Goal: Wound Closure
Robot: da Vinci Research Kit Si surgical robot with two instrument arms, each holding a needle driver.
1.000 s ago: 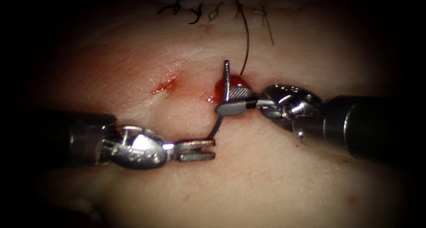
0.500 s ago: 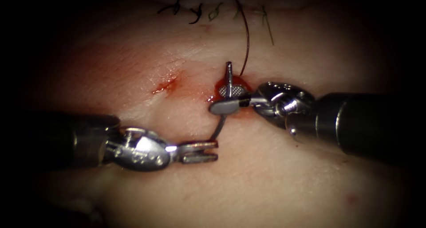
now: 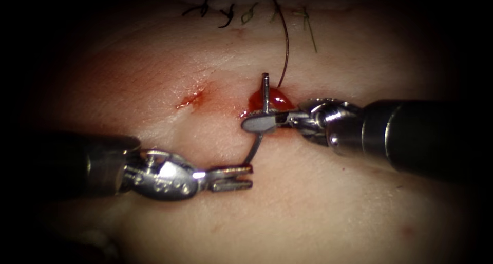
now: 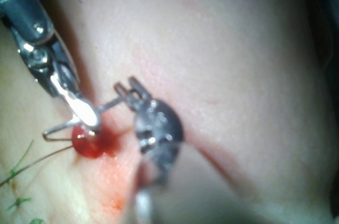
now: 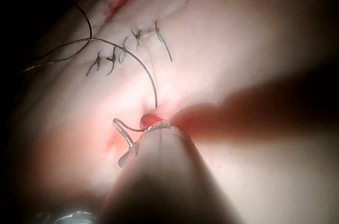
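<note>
The background is dark, and the lit surface is the pale tissue [image 3: 318, 212], with a row of finished stitches [image 3: 241, 12] near its far edge. Below them lies a small pool of red fluid [image 3: 275, 97], and a short red cut [image 3: 190, 98] sits to its left.

The right tool [image 3: 264, 122] is clenched on the needle [image 3: 257, 146] at about the middle of its curve, just over the fluid. The blunt end of the needle stands up above the jaws, and the dark thread [image 3: 285, 48] runs from the red fluid toward the far edge. The pointed half bends down to the left tool [image 3: 239, 176], which is released and grasps nothing; the needle touches its upper jaw.

We judge the needle as light, stiff and slippery, so a hold on the middle of the curve, across the jaws, is best. It looks thin, grey and shiny. The thread is soft and fine. We cannot tell if the needle enters the tissue.
</note>
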